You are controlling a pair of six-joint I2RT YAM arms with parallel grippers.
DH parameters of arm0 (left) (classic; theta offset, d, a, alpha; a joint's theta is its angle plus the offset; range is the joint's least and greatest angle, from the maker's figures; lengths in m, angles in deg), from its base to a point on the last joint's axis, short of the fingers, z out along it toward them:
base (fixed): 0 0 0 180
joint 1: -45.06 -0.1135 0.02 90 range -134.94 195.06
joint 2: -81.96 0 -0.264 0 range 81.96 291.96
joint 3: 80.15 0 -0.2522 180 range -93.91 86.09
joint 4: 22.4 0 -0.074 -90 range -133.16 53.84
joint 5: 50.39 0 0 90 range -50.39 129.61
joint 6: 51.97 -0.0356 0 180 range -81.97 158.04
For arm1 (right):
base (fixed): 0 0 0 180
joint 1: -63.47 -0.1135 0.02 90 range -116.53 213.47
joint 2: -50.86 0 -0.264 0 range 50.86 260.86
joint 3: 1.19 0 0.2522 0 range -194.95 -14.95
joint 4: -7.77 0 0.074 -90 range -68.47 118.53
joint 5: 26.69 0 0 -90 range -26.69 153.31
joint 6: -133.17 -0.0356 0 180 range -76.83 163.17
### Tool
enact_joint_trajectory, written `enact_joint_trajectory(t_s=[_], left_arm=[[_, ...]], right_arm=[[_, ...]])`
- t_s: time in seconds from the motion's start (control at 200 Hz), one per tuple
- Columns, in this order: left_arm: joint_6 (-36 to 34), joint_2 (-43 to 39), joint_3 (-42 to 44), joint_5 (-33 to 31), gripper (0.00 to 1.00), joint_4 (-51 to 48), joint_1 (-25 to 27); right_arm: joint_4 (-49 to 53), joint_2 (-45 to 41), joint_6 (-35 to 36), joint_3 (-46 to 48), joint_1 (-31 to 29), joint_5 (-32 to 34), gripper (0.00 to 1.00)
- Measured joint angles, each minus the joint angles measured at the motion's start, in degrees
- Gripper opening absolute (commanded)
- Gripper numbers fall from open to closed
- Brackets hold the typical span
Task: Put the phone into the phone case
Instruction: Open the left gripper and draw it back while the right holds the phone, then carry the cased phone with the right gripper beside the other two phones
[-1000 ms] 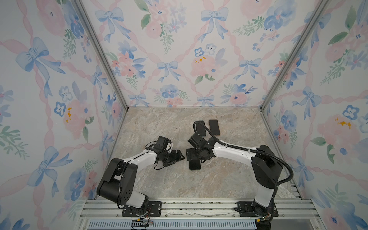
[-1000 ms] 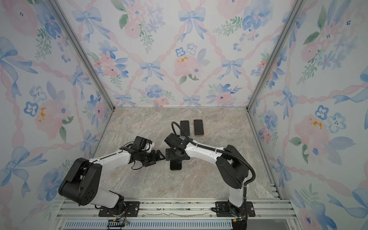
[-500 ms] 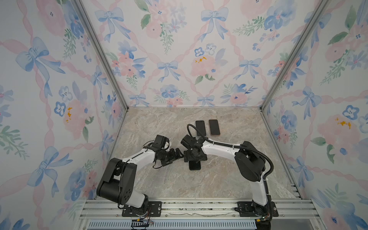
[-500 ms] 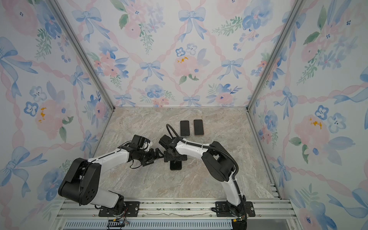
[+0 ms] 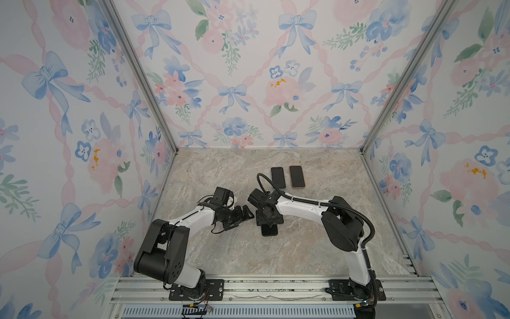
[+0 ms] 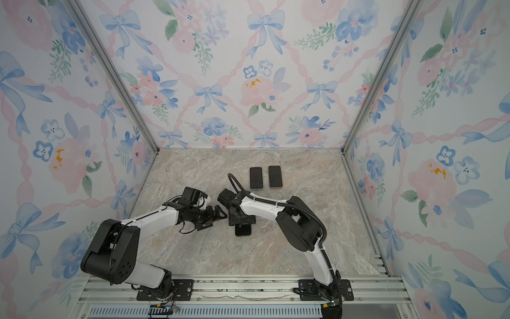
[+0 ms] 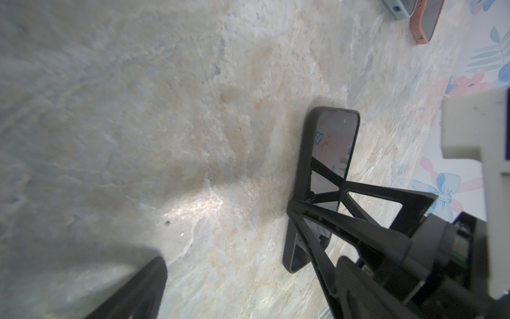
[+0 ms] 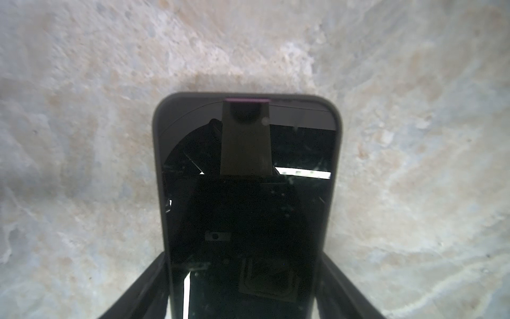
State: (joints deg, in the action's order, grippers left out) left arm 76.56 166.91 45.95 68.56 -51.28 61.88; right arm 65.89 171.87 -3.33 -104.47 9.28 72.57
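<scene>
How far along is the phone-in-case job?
Done: the phone lies inside the black case on the table. In hand: right claw straddles the case's long sides; left claw hangs open beside it. Left: perhaps pressing the edges flush; full seating cannot be confirmed.

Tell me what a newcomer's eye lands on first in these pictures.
First, the two arms meeting mid-table: the right gripper straddles a black-cased phone lying flat on the marble table, while the left gripper stands open beside it. Next, two more phones lie side by side toward the back, before loud floral, bow-patterned walls.
</scene>
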Motion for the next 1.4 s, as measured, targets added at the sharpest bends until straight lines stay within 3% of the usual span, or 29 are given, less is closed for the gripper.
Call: enact_joint_trajectory(t_s=[0.055,0.51,0.765,0.9,1.205,1.4], left_arm=[[0.0,0.0,0.0,0.0,0.97,0.0,0.0],[0.0,0.1,-0.3,-0.1,0.96,-0.5,0.0],[-0.7,3.0,-4.8,-0.2,0.95,-2.8,-0.9],[-2.0,5.8,-10.0,-0.1,0.95,-4.2,-1.0],[-3.9,19.3,-26.8,1.0,0.94,-6.4,-0.9],[-4.6,27.6,-37.9,1.1,0.94,-8.5,0.1]], right_arm=[[0.0,0.0,0.0,0.0,0.0,0.0,0.65],[4.0,0.0,0.5,-1.8,0.0,2.3,0.62],[8.0,-0.7,5.6,-7.0,2.6,5.4,0.59],[10.0,-1.3,11.7,-10.2,8.0,5.9,0.58],[11.4,-1.4,26.0,-17.6,26.4,6.3,0.56],[12.4,3.4,32.1,-26.3,36.2,4.7,0.56]])
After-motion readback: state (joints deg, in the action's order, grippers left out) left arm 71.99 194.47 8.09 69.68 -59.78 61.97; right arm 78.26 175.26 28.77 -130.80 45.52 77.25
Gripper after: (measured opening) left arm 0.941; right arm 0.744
